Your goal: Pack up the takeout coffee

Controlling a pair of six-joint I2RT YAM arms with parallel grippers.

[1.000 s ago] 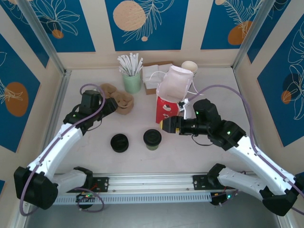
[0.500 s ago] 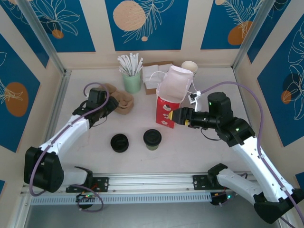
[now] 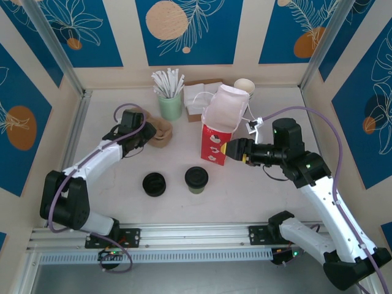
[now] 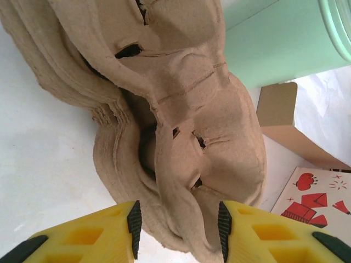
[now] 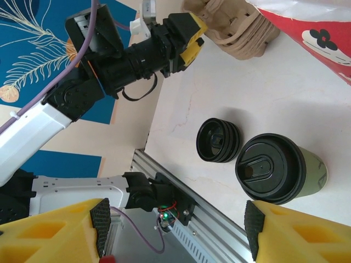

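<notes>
We logged: left end effector [image 4: 176, 230] astride pulp cup-carrier stack [image 4: 186, 126] edge, grip undeterminable | right end effector [image 3: 231, 150] spread, empty, beside red-and-white paper bag [image 3: 215, 144] | takeout coffee [image 3: 196, 179] stood upright on counter [image 3: 245, 190], in front of the bag, near loose black lid [image 3: 154, 184].

The left arm [image 3: 92, 164] and right arm [image 3: 334, 205] wore white shells over black joints, each trailed by a lilac cable [image 3: 300, 109]. The left gripper [image 4: 176, 224] and right gripper [image 5: 175, 219] had yellow fingers [image 4: 82, 238] with black pads.
</notes>
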